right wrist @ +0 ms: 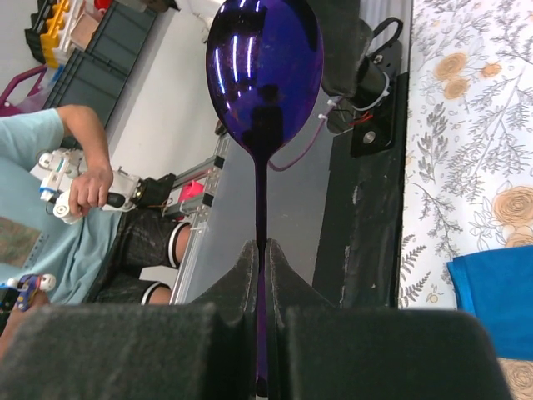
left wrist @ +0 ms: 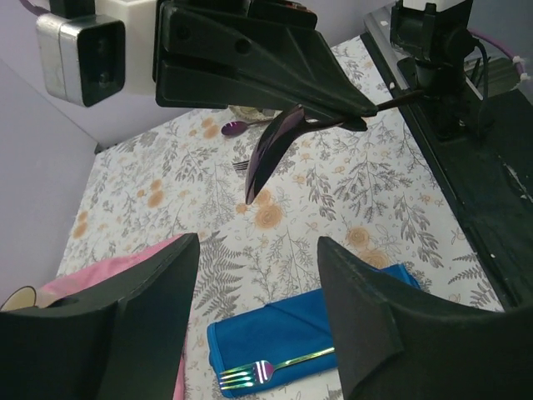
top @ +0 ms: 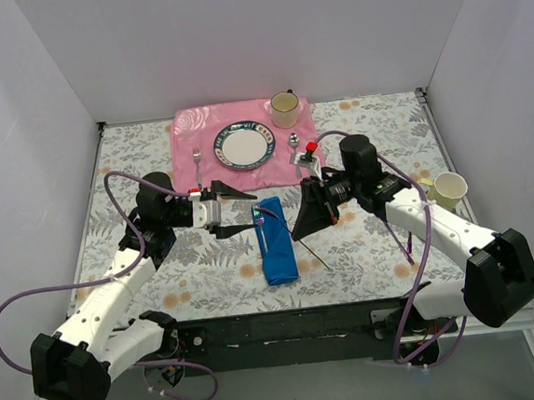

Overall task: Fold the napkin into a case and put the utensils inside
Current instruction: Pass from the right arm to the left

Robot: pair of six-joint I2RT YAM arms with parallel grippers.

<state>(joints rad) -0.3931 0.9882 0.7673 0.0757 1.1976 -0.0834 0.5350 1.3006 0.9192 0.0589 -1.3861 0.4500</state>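
White-walled booth around a floral-print table (top: 132,156). At the far edge, a pink placemat (top: 195,124) with plate (top: 244,146), cup (top: 284,109) and silver cutlery (top: 196,159), none of it part of the job. Near the table's middle, toward the near edge: blue napkin (top: 278,250), already folded into a narrow case (left wrist: 291,333) running far to near. Along the case's far end, an iridescent fork (left wrist: 271,367), tines lying on the cloth. Handle either tucked under a fold or merely resting on top, impossible to tell, part of it hidden behind a finger (left wrist: 383,333). Hovering above that same end, left gripper (left wrist: 258,246), jaws spread with nothing between them, apparently clear of cloth and fork. Just right of the case, right gripper (right wrist: 263,250), pinching the handle of an iridescent spoon (right wrist: 265,75), held off the table. Judged progress: folding done, fork delivered or nearly so, spoon not yet in. Left to do, by the look of it: sliding the spoon in beside the fork, then letting go, perhaps after opening the fold's mouth with the free gripper.
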